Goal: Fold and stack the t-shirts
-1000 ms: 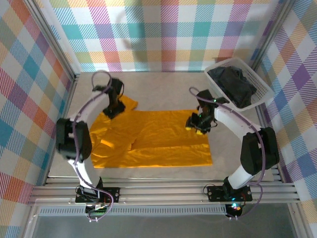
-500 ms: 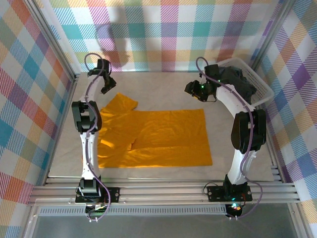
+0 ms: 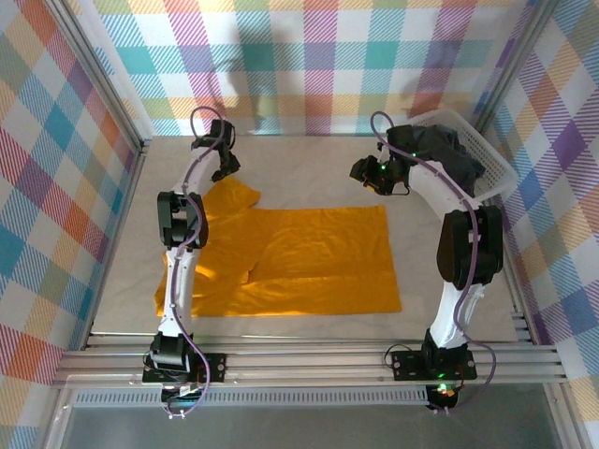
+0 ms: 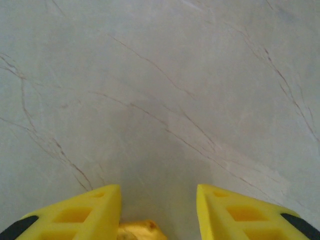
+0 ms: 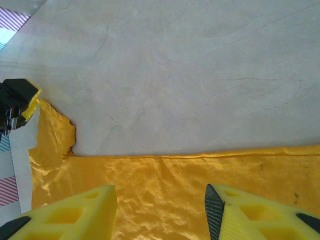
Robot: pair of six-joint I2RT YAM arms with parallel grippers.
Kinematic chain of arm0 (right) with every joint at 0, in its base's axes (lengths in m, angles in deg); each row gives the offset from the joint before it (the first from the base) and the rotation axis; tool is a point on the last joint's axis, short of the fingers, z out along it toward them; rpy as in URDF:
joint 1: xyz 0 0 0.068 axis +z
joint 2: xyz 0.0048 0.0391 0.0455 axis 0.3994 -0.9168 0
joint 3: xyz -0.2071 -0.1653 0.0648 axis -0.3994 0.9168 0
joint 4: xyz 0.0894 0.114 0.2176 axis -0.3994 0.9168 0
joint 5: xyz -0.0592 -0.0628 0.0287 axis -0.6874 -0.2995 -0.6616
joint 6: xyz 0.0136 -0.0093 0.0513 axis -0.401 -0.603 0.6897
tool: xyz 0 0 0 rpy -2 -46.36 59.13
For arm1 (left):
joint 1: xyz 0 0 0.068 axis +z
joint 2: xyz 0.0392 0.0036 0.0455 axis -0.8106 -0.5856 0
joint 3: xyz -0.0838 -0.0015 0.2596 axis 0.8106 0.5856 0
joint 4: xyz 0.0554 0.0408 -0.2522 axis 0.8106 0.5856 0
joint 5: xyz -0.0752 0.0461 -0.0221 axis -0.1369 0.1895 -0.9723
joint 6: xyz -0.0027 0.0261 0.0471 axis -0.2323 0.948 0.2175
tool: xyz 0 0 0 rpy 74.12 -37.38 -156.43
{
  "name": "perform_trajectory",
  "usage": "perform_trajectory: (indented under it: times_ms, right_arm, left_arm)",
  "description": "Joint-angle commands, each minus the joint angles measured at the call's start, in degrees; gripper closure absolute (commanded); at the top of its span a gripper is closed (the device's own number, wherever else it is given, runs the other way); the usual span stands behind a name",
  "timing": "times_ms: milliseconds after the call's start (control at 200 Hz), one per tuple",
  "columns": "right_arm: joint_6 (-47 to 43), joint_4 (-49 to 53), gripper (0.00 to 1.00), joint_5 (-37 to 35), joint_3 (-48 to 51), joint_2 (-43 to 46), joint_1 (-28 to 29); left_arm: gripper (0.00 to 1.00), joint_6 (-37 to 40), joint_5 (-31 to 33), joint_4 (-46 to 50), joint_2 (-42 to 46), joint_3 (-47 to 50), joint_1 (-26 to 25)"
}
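The mustard-orange t-shirt [image 3: 290, 257] lies spread flat across the middle of the table, one sleeve [image 3: 234, 196] sticking out at the far left. The black t-shirt [image 3: 445, 159] sits bunched inside the white basket at the far right. My left gripper [image 3: 226, 170] hovers open just beyond that sleeve; its wrist view shows bare table between the fingers [image 4: 100, 210] and a scrap of orange cloth [image 4: 137, 231] at the bottom edge. My right gripper [image 3: 363, 174] hangs open above the shirt's far edge [image 5: 175, 190], holding nothing.
The white lattice basket [image 3: 491, 164] stands at the back right corner against the checkered wall. Bare grey table [image 3: 299, 164] runs between the two grippers at the back. In the right wrist view the left gripper [image 5: 17, 97] appears beside the sleeve [image 5: 52, 135].
Both grippers have moved toward the back, the right one rising and the left one sinking. In the last half second the left gripper shifted slightly right; the right arm barely moved.
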Motion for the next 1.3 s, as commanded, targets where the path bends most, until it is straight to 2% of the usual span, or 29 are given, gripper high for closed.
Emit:
perform_trajectory:
  times_ms: [0, 210, 385, 465, 560, 715, 800, 895, 1015, 1295]
  right_arm:
    - [0.28, 0.01, 0.50, 1.29, -0.03, 0.99, -0.17]
    - [0.81, -0.04, 0.50, 0.22, 0.75, 1.38, -0.17]
    - [2.03, 0.40, 0.51, -1.36, 1.04, 0.63, -0.17]
    - [2.21, 1.75, 0.51, -4.06, 0.54, 0.08, -0.17]
    - [3.38, 4.86, 0.53, -10.68, -0.39, -1.48, -0.17]
    - [6.63, 9.58, 0.54, -24.26, -2.03, -5.70, 0.28]
    - [8.02, 10.62, 0.54, -28.14, -3.86, -8.32, 0.50]
    - [8.35, 11.22, 0.56, -30.19, -6.68, -11.43, 0.84]
    - [10.15, 17.39, 0.58, -33.41, -11.18, -15.47, 0.89]
    - [9.97, 18.31, 0.67, -31.26, -11.23, -18.45, 0.88]
  left_arm:
    - [0.58, 0.49, 3.09, 4.72, -2.16, -1.91, -0.50]
    - [0.69, -0.46, 5.59, 10.36, -1.91, -2.00, -1.88]
    - [0.86, -1.68, 6.60, 13.32, -2.09, -1.94, -2.17]
    - [0.89, -1.99, 6.40, 13.42, -1.85, -1.94, -2.17]
    - [1.00, -2.49, 6.66, 13.12, -0.51, -1.94, -2.18]
    - [1.00, -3.43, 6.66, 12.63, 3.25, -1.94, -2.83]
    - [1.00, -4.03, 5.60, 12.69, 5.41, -1.68, -3.35]
    - [1.00, -4.89, 3.42, 12.76, 7.10, -1.24, -3.71]
    - [1.00, -5.70, 1.03, 12.90, 8.49, -1.04, -4.01]
    - [1.00, -5.56, -0.31, 13.84, 11.34, 1.36, -4.37]
